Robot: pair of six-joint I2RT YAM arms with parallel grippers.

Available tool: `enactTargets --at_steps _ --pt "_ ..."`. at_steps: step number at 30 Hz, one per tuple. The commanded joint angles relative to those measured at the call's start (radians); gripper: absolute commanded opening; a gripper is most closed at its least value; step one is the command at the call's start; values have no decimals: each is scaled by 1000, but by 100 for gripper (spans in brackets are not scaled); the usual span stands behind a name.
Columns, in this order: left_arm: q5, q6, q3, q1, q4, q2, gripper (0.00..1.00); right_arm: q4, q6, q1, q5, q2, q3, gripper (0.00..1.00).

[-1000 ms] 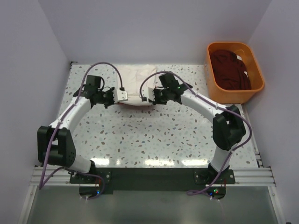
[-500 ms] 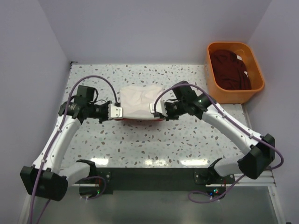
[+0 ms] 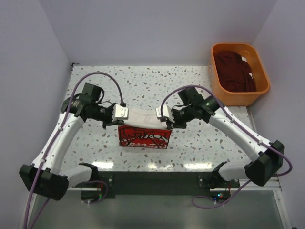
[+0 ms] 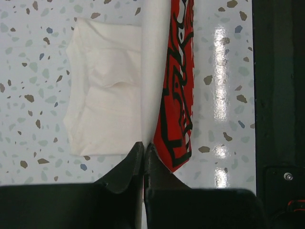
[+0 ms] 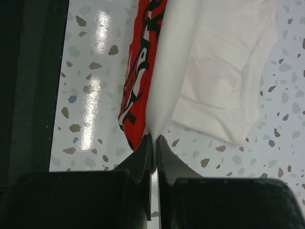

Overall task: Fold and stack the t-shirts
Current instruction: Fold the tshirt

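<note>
A speckled terrazzo worktop point(image 3: 190, 143) fills the frame beneath two white robot arms, the left arm point(image 3: 66, 133) and right arm point(image 3: 238, 131) bowing inward so that their wrists face each other across the middle.

Between them hangs a red t-shirt point(image 3: 144, 137) with bold print, stretched in a straight line from one wrist to the other and draping down on the side nearer the arm bases. The pinched top edge shows pale, and the printed red face falls away from it. Whether the lower hem touches the worktop cannot be told.

Just behind the raised edge, the other part of the same shirt shows cream-white above the worktop.

At the far right corner sits an orange tub point(image 3: 233, 98), well apart from the arms. A dark maroon t-shirt point(image 3: 236, 69) lies crumpled inside it.

The left end effector point(image 3: 125, 114) is clenched on the left end of the red t-shirt's top edge, and the left wrist view shows its dark fingers pressed together on the cloth. The right end effector point(image 3: 158, 116) is likewise clamped on the opposite end, its fingers meeting on the pale fold in the right wrist view.
</note>
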Motion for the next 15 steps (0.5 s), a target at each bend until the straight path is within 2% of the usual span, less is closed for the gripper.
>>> enactTargets --at_steps 1,8,15 --pt "-24 4 86 13 34 75 0 -79 -52 -57 -44 63 100 0" --pt "-9 87 165 53 33 218 0 -164 -158 -137 -81 214 237 0" --pt "14 131 307 87 2 387 0 -231 -247 -186 -103 378 401 0"
